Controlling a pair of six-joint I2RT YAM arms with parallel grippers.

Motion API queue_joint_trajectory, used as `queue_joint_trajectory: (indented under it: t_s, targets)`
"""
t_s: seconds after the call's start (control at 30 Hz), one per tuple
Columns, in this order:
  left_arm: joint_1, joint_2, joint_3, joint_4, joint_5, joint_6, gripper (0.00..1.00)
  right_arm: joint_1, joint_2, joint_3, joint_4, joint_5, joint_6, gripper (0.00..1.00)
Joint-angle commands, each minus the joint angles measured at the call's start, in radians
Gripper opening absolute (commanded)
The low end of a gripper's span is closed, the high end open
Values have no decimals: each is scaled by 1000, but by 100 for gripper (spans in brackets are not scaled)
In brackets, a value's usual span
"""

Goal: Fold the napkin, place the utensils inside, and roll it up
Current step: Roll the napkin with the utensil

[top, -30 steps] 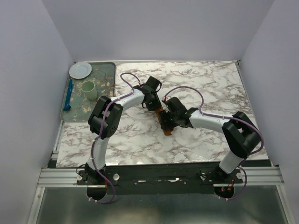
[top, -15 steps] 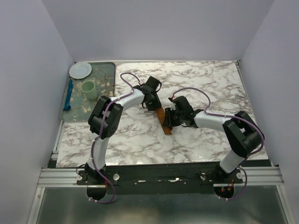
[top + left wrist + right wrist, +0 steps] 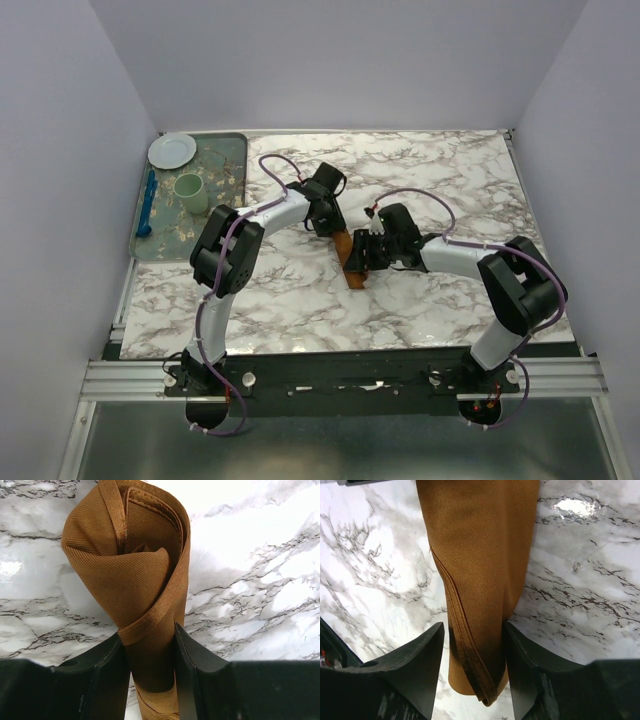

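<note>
One roll, progress: the napkin [image 3: 352, 272] lies as a tight rust-orange tube in the middle of the marble table [image 3: 450, 180], so I judge the folding and most of the rolling done.
Fork: not visible anywhere; it may be wrapped inside, but the cloth hides that.
What is left: probably only snugging the roll and letting go. The far end shows a loose spiral with an outer flap that could spring open.
Right gripper [image 3: 474, 630]: at the near end of the roll, jaws part-way open with one on each side of the cloth.
Right fingers [image 3: 415, 665]: close against the roll's flanks. A dark sliver shows on one side, so whether they squeeze or merely bracket it cannot be told.
Left gripper [image 3: 150, 640]: at the far end, jaws about half closed and clamped on the roll.
Left fingers [image 3: 107, 665]: both pads press the cloth, which narrows between them.
Far left corner: a tray [image 3: 225, 190] with a cup [image 3: 190, 192], a plate [image 3: 172, 150] and a blue utensil [image 3: 148, 205], well apart from the work.
</note>
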Motion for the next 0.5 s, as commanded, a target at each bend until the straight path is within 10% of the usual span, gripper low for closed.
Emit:
queue_joint_trajectory:
  t_s: [0.0,0.47]
  targets:
    - [-5,6,-11,8,-16,31,44,-2,2,45,-151,20,-84,63]
    - [7,-55,-76,47,0,76,67,0,-109,175,-306,-44,-132,75]
